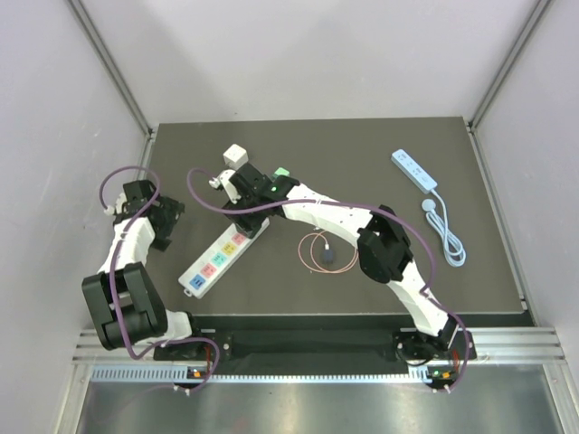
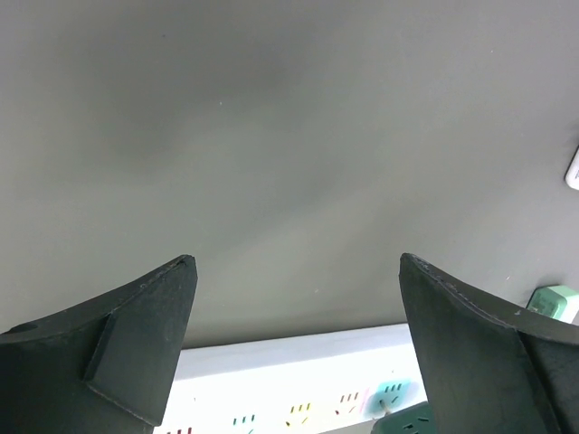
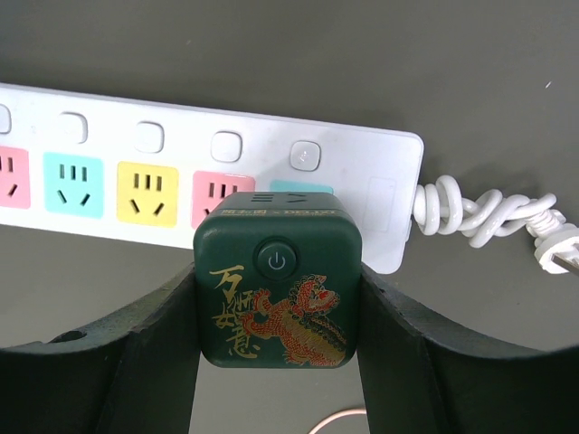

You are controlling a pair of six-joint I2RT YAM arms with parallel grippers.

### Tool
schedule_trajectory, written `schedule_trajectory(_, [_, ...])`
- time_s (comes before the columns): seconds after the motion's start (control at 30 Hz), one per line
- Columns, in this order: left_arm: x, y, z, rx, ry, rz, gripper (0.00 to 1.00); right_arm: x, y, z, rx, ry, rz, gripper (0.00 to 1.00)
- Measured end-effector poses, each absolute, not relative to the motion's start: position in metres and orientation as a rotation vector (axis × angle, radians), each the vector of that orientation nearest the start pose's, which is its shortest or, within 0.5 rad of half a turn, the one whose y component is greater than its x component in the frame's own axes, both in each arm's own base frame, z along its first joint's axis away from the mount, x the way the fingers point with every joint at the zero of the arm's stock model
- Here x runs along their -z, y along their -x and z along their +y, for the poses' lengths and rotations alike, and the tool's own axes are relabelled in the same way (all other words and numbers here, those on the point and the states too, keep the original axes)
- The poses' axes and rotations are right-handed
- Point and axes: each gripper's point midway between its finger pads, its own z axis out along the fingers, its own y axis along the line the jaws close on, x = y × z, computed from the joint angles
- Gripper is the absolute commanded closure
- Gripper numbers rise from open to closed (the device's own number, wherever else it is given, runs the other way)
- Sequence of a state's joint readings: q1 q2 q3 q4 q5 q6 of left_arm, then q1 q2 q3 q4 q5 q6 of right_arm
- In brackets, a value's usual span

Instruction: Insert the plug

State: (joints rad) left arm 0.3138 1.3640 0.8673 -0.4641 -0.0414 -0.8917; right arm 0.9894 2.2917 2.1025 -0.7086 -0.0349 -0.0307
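Observation:
A white power strip with coloured sockets lies diagonally at the table's left centre. It also shows in the right wrist view and the left wrist view. My right gripper is shut on a dark green cube plug with a gold and red dragon and a power button. It holds the plug over the teal socket at the strip's cord end. I cannot tell how deep the prongs sit. The plug's corner shows in the left wrist view. My left gripper is open and empty, just left of the strip.
The strip's coiled white cord lies past its end. A white cube adapter sits behind the right gripper. A pink cable with a black puck lies mid-table. A small blue-white strip with its cord lies far right.

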Motion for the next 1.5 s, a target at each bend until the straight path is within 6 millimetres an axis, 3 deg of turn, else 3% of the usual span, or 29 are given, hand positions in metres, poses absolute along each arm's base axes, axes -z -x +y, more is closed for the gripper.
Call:
schedule_trajectory(0.87, [-0.091, -0.322, 0.083, 0.181, 1.466, 2.051, 0.03, -0.118, -0.326, 0.485, -0.402, 1.198, 2.133, 1.0])
schedule_trajectory(1.07, [-0.09, -0.322, 0.083, 0.18, 1.467, 2.051, 0.03, -0.097, -0.327, 0.486, -0.389, 1.212, 2.158, 1.0])
schedule_trajectory(1.5, [-0.094, -0.322, 0.085, 0.183, 1.479, 2.031, 0.03, -0.095, -0.331, 0.49, -0.404, 1.19, 2.146, 1.0])
